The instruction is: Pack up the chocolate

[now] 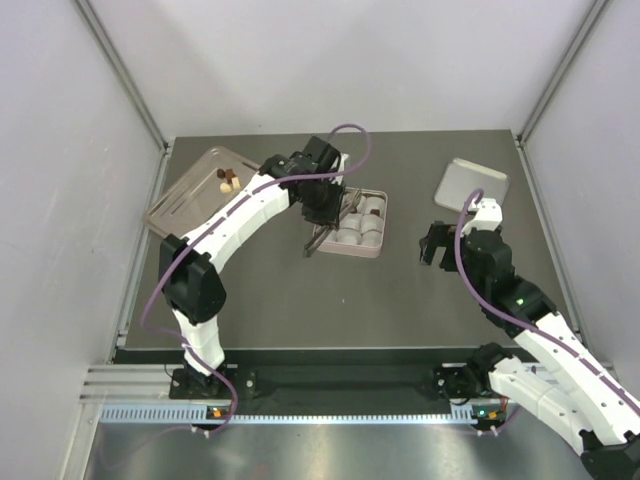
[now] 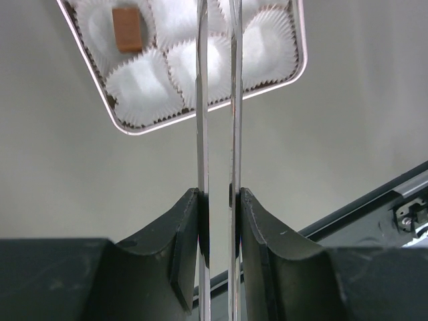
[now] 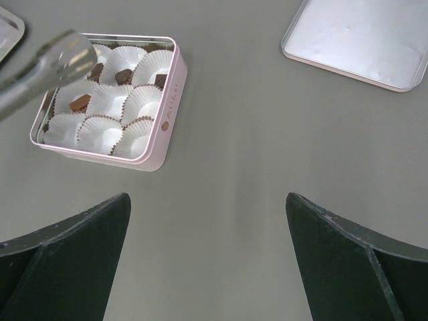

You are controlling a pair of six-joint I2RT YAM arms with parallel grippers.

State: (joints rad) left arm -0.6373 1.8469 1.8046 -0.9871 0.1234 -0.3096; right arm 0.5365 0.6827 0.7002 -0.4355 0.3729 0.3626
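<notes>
Glossy pink metal tin (image 3: 172,87), white paper cups (image 3: 100,134), smooth brown chocolate (image 2: 127,30), shiny metal tongs (image 2: 201,100), matt tabletop (image 3: 267,167)

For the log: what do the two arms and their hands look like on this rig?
The left arm and right arm have white shells with black joints, each trailing a purple cable. A green light glows on the right one. The left hand and right hand have black, wedge-shaped fingers.

One tin (image 3: 171,100), one lid (image 3: 358,37), one tray (image 1: 185,200)
</notes>
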